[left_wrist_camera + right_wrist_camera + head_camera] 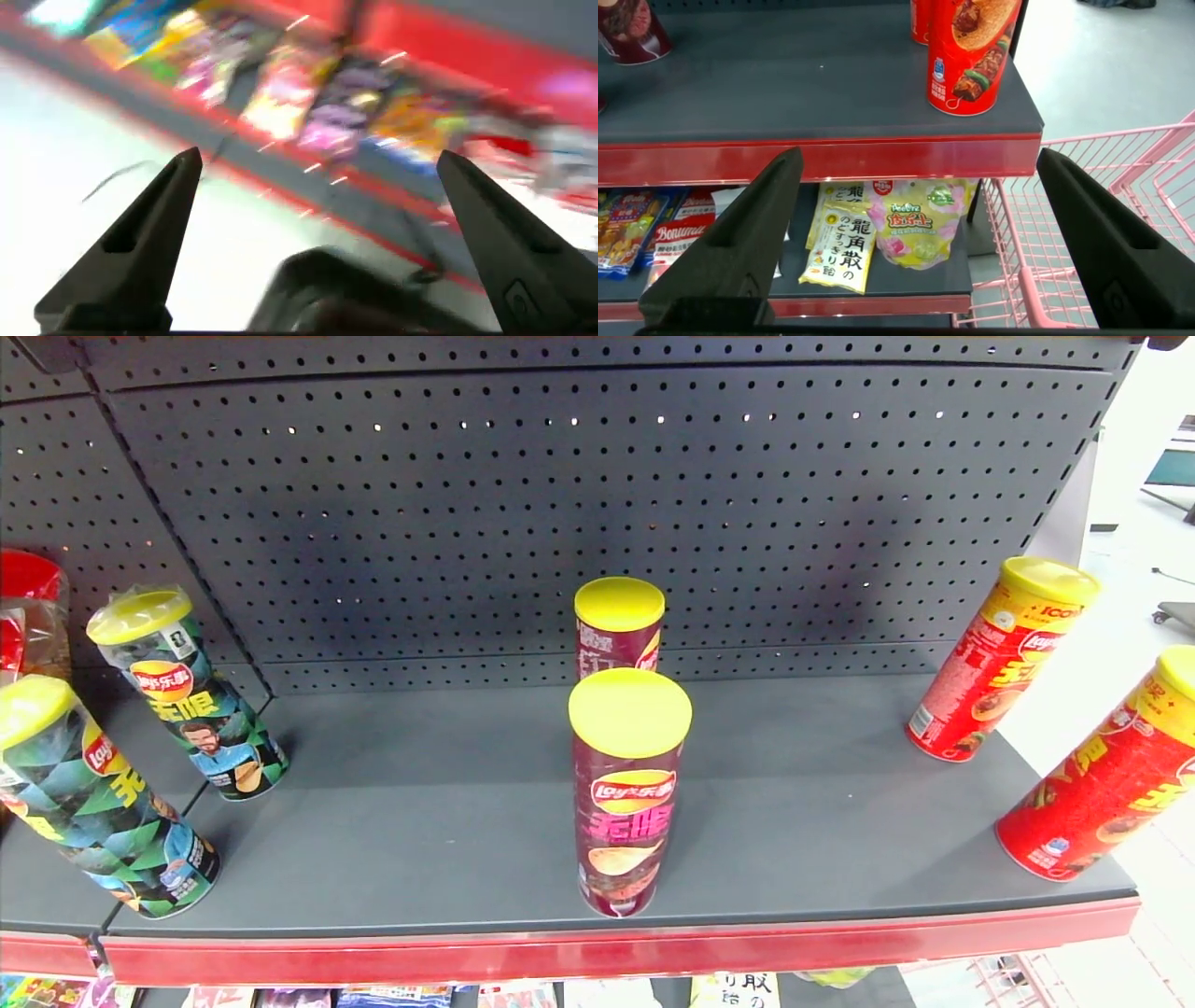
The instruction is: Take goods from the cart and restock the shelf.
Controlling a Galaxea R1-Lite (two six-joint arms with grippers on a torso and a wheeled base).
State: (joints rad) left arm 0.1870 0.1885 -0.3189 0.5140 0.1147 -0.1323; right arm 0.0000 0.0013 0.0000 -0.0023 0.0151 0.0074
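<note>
Two maroon chip cans with yellow lids stand one behind the other mid-shelf, the front can (pixel 627 793) near the edge and the rear can (pixel 618 627) by the back panel. Two red cans (pixel 1001 658) (pixel 1106 775) stand at the right end of the grey shelf (pixel 448 803). My right gripper (pixel 920 154) is open and holds nothing, level with the shelf's red front edge (pixel 822 159), below a red can (pixel 969 51). The pink cart (pixel 1120 233) stands beside it. My left gripper (pixel 320 157) is open and holds nothing, facing a blurred lower shelf of packets (pixel 308 93).
Two green-blue cans (pixel 191 695) (pixel 98 803) stand at the left end of the grey shelf, with a red-lidded pack (pixel 28 607) behind them. Yellow and green snack packets (pixel 887 229) lie on the lower shelf. A maroon can (pixel 631 28) shows in the right wrist view.
</note>
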